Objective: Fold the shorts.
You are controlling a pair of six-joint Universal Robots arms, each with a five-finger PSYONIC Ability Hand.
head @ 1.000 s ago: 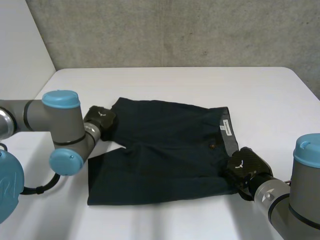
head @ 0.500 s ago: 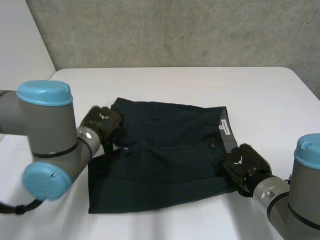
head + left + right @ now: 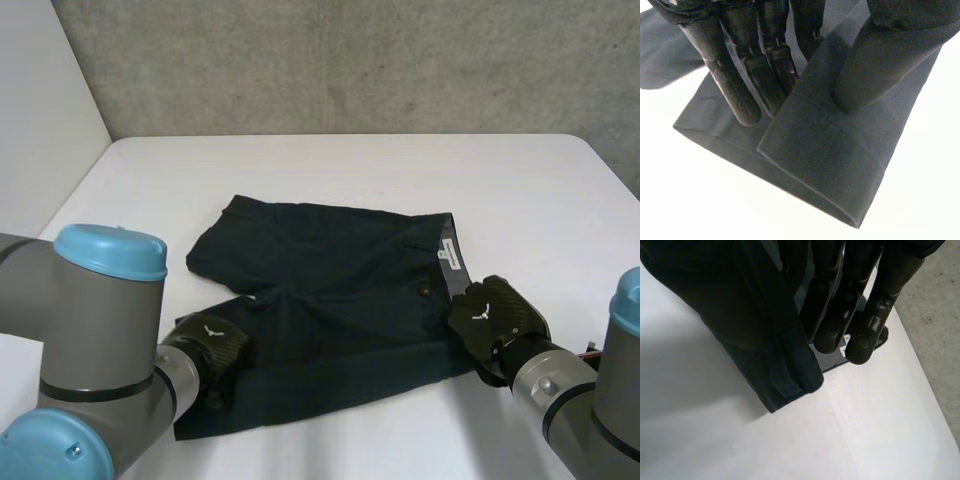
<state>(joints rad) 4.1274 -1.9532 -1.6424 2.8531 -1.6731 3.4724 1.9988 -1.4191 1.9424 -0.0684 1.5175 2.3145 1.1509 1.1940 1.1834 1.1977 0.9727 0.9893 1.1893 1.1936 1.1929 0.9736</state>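
From here the shorts look like dark navy woven cloth, matt and smooth, with a flat stitched hem. The small label at the waistband is white; I can't tell whether it is cloth or paper. The worktop is white and smooth with a faint sheen. The left robot hand and right robot hand look like black plastic, and the fingers have a slight gloss. The arm joints look like satin grey metal and the light-blue caps like glossy plastic. The wall behind is rough grey concrete.
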